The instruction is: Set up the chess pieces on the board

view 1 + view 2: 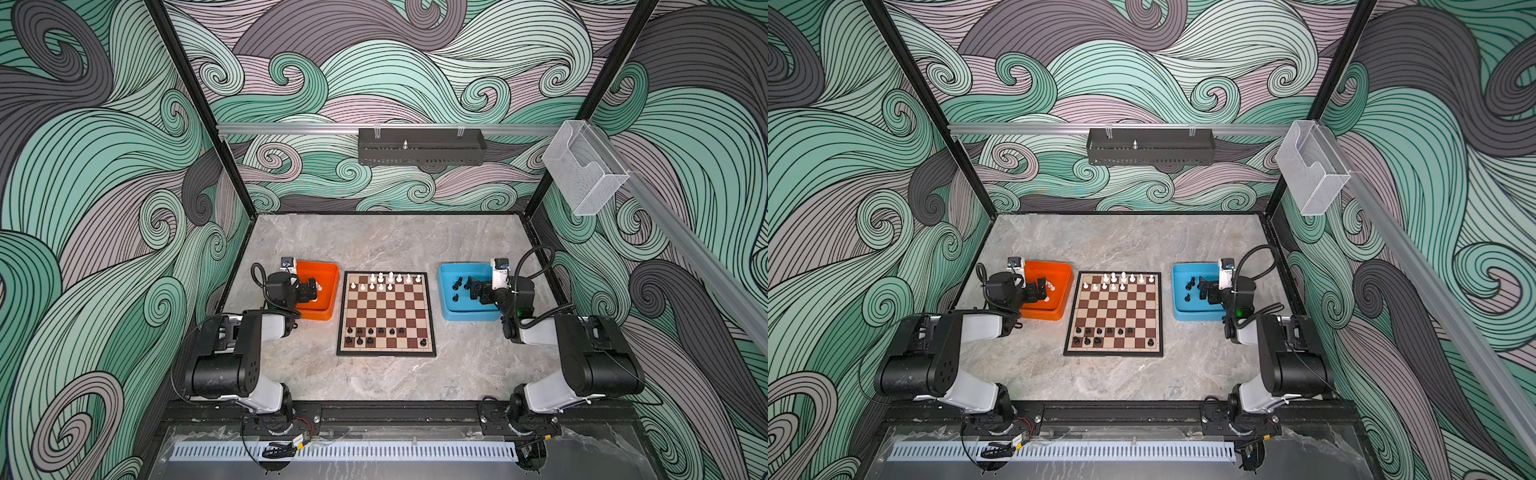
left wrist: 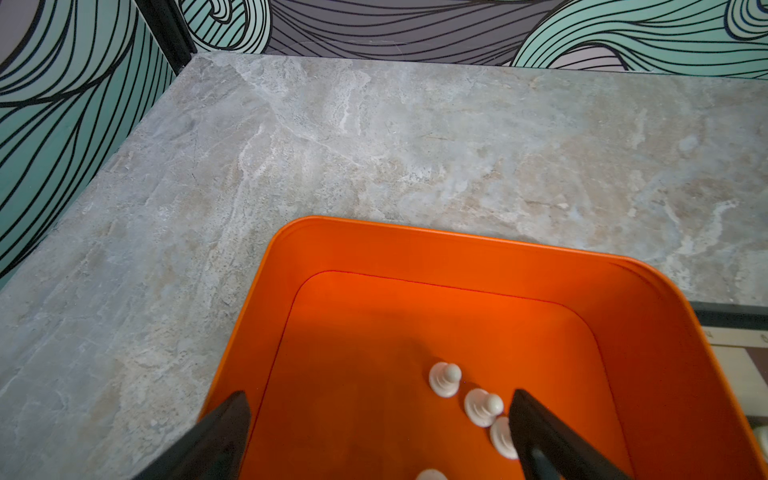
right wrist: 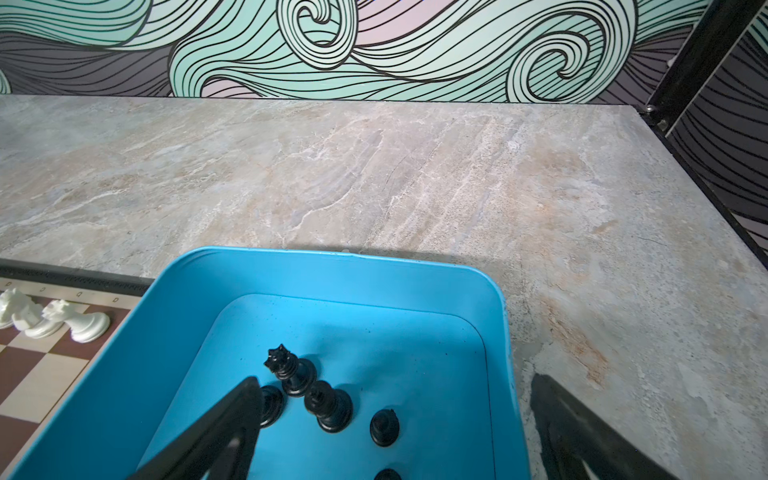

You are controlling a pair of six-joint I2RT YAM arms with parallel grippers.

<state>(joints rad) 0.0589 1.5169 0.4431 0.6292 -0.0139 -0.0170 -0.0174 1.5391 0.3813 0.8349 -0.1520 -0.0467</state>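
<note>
the right gripper (image 3: 397,384) hangs wide open over the blue tray (image 3: 332,282), both fingers over it, above the marble table (image 3: 415,174); five black chess pieces (image 3: 328,405) stand on the tray floor, and beside the tray white chess pieces (image 3: 83,324) line the board (image 3: 25,386) edge

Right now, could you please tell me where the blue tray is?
In both top views the blue tray sits just right of the board, apart from it and level with its far half, holding several black pieces under the open right gripper.
</note>
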